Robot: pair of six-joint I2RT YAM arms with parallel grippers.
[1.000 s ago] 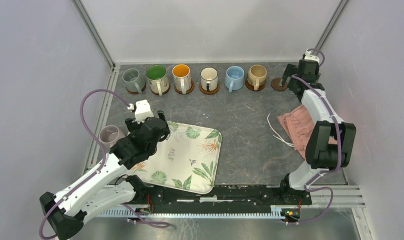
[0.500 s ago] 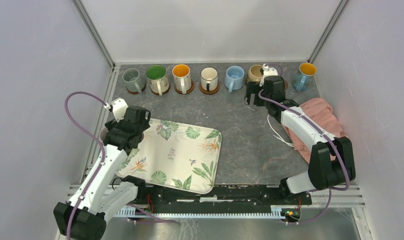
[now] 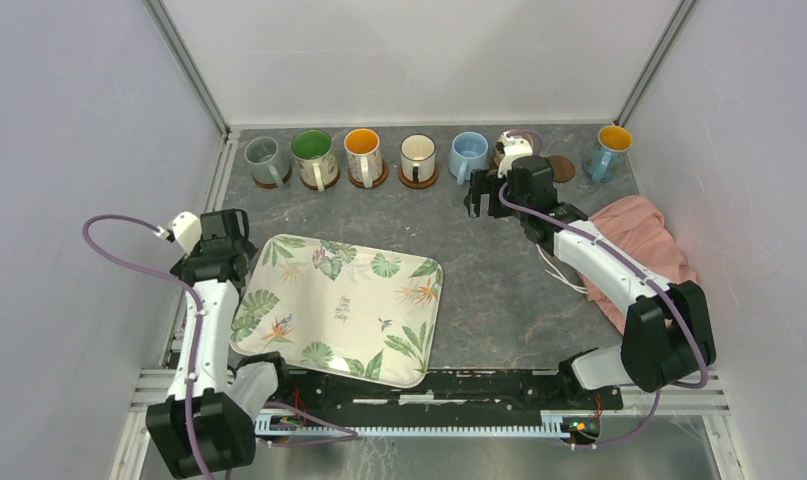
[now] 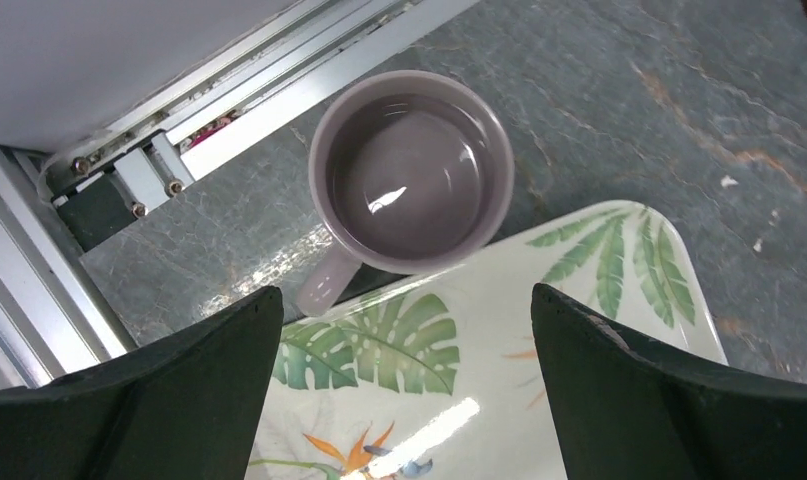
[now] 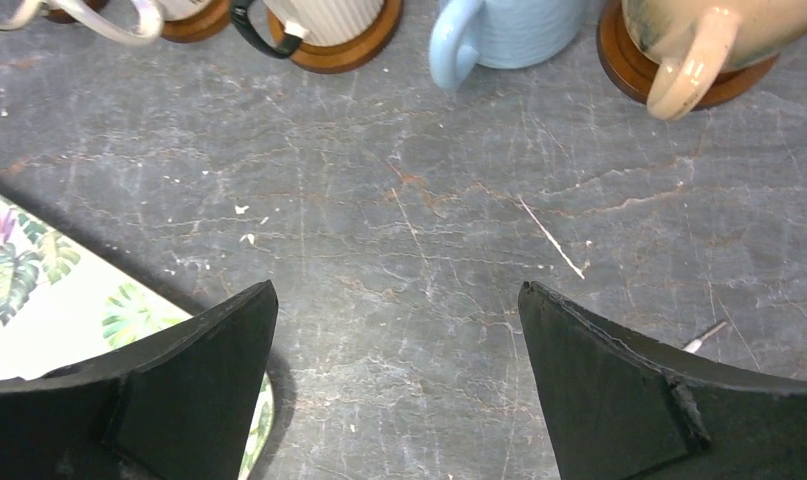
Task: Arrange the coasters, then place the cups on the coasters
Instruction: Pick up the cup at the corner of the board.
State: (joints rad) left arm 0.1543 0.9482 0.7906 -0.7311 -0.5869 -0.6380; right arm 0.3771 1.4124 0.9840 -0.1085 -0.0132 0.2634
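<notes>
Above the pale pink mug, left jaws moved over, apart, right jaws apart, shifted leftward.

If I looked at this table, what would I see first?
Probably the row of mugs lined up along the far edge, each a different colour. Next, the big leaf-print tray lying near the front left, and the pink cloth bunched up on the right. One pale pink mug sits alone by the tray's left corner, right under the open left claw.
</notes>
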